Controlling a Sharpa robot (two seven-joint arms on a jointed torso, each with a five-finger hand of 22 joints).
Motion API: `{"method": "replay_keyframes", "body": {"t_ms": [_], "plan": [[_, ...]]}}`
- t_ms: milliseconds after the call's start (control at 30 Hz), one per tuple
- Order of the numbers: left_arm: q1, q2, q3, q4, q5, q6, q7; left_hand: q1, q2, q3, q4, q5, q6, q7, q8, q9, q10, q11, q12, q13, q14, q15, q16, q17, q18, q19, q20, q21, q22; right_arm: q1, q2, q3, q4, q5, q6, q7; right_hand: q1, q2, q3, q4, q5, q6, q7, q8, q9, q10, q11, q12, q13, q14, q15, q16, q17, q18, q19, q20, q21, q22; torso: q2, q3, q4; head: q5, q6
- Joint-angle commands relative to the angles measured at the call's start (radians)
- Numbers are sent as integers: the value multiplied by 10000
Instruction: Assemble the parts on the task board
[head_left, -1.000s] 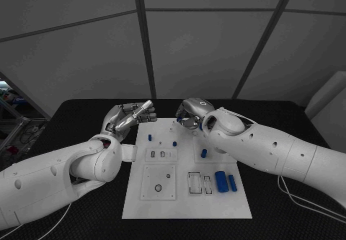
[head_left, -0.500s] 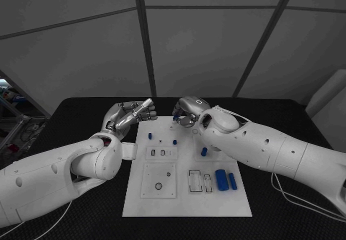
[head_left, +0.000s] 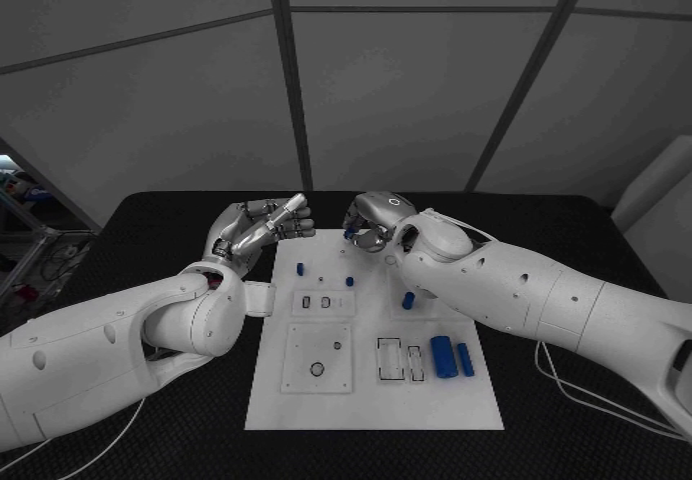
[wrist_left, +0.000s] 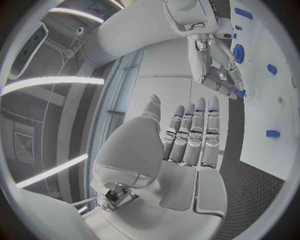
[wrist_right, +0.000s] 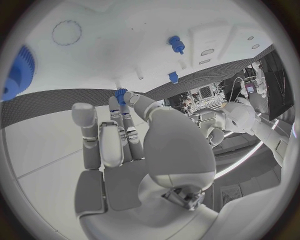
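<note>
My right hand is hovering at the far edge of the flat white rectangular task board, fingers bunched and pinching a small blue toothed plastic part at the fingertips — the right wrist view is showing it held between thumb and finger just above the board's surface. My left hand is raised off the board's far left corner, holding nothing, fingers straight and close together, palm bare in the left wrist view. Close beside the right hand's fingertips, a short blue peg and another blue peg are standing in the board. Further back toward my right forearm — a stubby blue cylinder; nearer my body, two larger blue cylinders are lying side by side.
</note>
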Motion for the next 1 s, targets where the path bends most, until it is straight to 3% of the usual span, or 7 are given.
{"method": "replay_keyframes", "body": {"t_ms": [33, 700, 833, 1000], "plan": [[21, 19, 12, 11, -19, 132, 44, 6, 96, 17, -54, -33, -13, 44, -61, -12, -66, 24, -54, -5, -38, 51, -65, 16, -22, 30, 28, 35, -9, 23, 66, -29, -123, 16, 218, 113, 25, -11, 32, 5, 22, 78, 21, 32, 8, 43, 45, 44, 16, 388, -49, 38, 12, -93, 2, -4, 17, -34, -4, 5, -2, 10, -24], [27, 49, 13, 12, -19, 147, 31, 4, 95, 15, -58, -34, -18, 48, -63, -12, -77, 28, -56, -6, -41, 54, -74, 16, -23, 25, 30, 32, -12, 23, 387, -124, -617, 23, 476, 212, -43, -32, 18, 53, -47, 26, 38, -9, -4, -37, 67, -18, 15, 383, -30, 58, 19, -79, -75, 9, -6, -108, 3, 4, -15, 47, -78], [28, 56, 13, 6, -19, 153, 23, 4, 95, 15, -58, -34, -18, 48, -63, -12, -77, 28, -56, -6, -41, 54, -74, 16, -23, 25, 30, 32, -12, 23, 436, -126, -689, 56, 548, 237, -159, -118, 48, 126, -182, -255, 159, -157, -68, -551, 199, -160, -96, 357, 85, 58, -12, -62, -211, 81, -64, -238, 2, 7, -6, 49, -80], [30, 57, 14, 1, -19, 159, 12, 2, 96, 13, -62, -34, -24, 53, -64, -13, -92, 33, -57, -6, -44, 58, -86, 17, -24, 17, 32, 27, -15, 24, 441, -128, -688, 80, 530, 259, -332, -374, 78, 201, -313, -1058, 314, -200, -156, -1397, 422, -153, -293, 247, 265, -119, -355, 19, -522, 258, -290, -660, 5, 9, 0, 48, -73]]}}
